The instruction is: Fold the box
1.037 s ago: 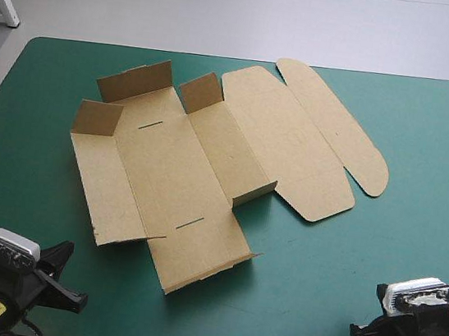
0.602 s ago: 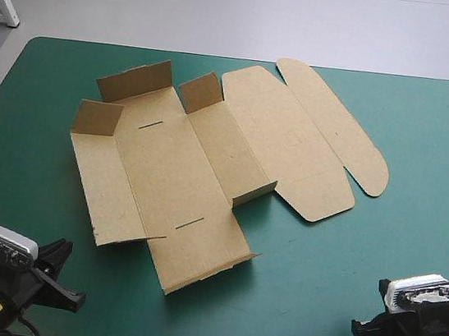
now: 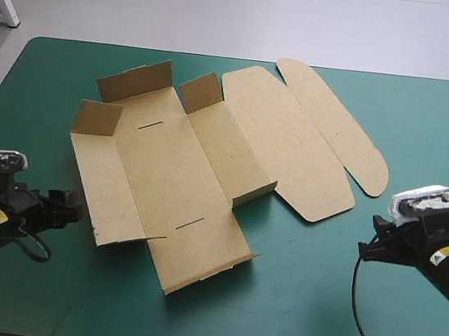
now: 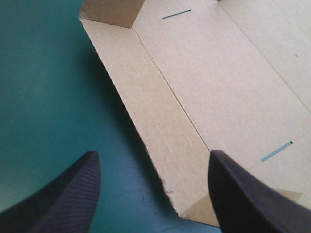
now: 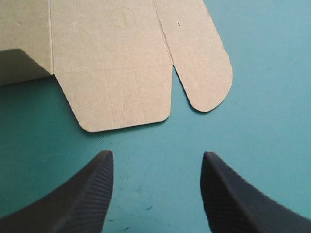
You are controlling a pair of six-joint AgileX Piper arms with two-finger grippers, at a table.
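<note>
While the left gripper [image 4: 151,155] and right gripper [image 5: 155,154] hover spread and empty nearest the robot, the brown box [image 3: 183,171] lies mid-table beyond them. A few flaps are raised, nothing is tucked, and the lid lies flat farthest. Folding looks barely begun.

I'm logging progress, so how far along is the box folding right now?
Barely started. Done: the box lies spread on the teal-green cover with only a few end flaps standing. In hand: nothing; the left gripper and right gripper are open, holding nothing. Left: raising and tucking the walls; the lid lies flat.
</note>
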